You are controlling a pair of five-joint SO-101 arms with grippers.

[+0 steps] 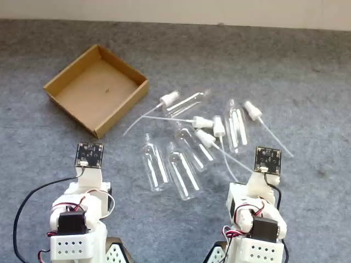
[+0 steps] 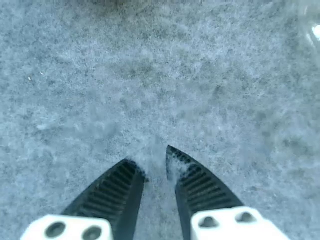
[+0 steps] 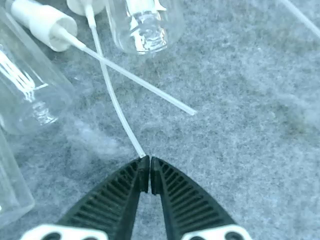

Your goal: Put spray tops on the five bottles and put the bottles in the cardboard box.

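**Grey carpet, loose bottles and tops, nothing assembled yet**

A grey carpeted tabletop [image 1: 307,66] fills the scene. At its near edge, the right gripper [image 3: 150,167] points down at the carpet with its black ribbed jaws pressed together and holding nothing. The free end of a thin white dip tube [image 3: 115,100] lies right at its tips. The left gripper [image 2: 152,162] hangs over bare carpet, its jaws narrowly parted and empty.

Beyond the grippers, five clear plastic bottles [image 1: 184,174] lie on their sides in a loose cluster in the middle of the table. Five white spray tops [image 1: 202,121] with long tubes are scattered among and across them, and none is fitted. The cardboard box [image 1: 55,90] sits open and empty at the far left, well apart from the cluster.

The task looks to be at its very start. The next move probably means one arm steadying a bottle while the other picks up a top and threads its tube into the neck.
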